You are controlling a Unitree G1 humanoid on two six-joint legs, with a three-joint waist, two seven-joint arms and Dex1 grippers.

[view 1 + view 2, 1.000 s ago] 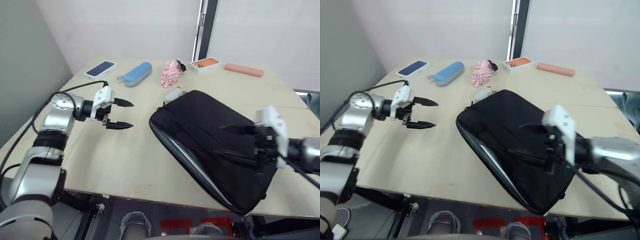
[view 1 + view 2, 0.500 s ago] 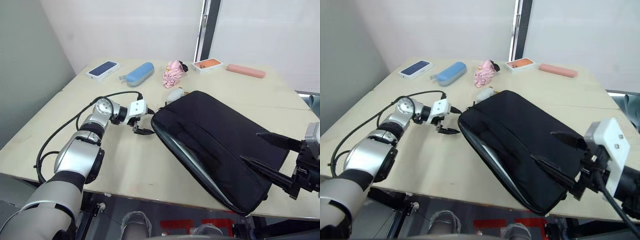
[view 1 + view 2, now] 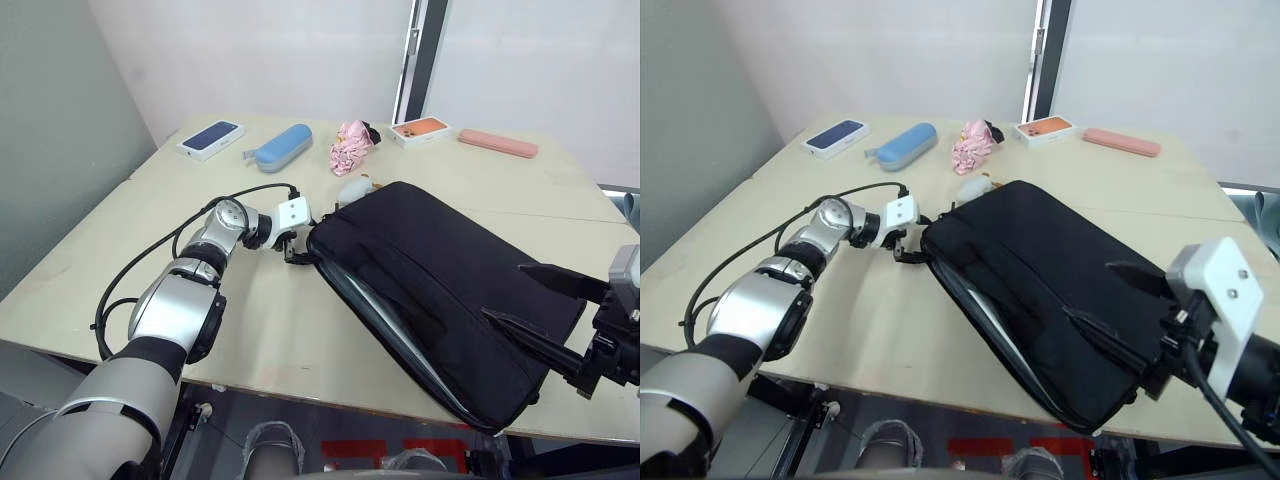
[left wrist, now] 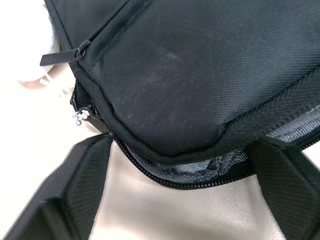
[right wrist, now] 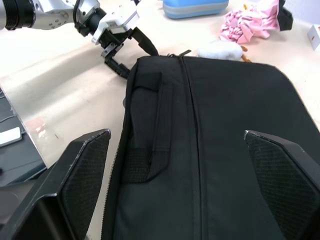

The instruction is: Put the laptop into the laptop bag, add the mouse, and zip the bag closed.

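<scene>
Black fabric marks the laptop bag (image 3: 440, 290), flat on the table (image 3: 140, 260). At its far-left corner the left gripper (image 3: 298, 252) sits spread around the unzipped seam. A silver laptop edge (image 3: 385, 335) shows inside, so packing seems done, zipping remains. The right gripper (image 3: 540, 310) hovers spread at the bag's right end.

blue case (image 3: 278, 148) | pink cloth (image 3: 350, 147) | two phone boxes (image 3: 211, 139) (image 3: 419, 130) | pink case (image 3: 498, 144)

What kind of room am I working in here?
Probably an office or lab test room: a pale wooden table against plain white walls, holding desk items such as the black laptop bag, a boxed phone and a blue case.
</scene>
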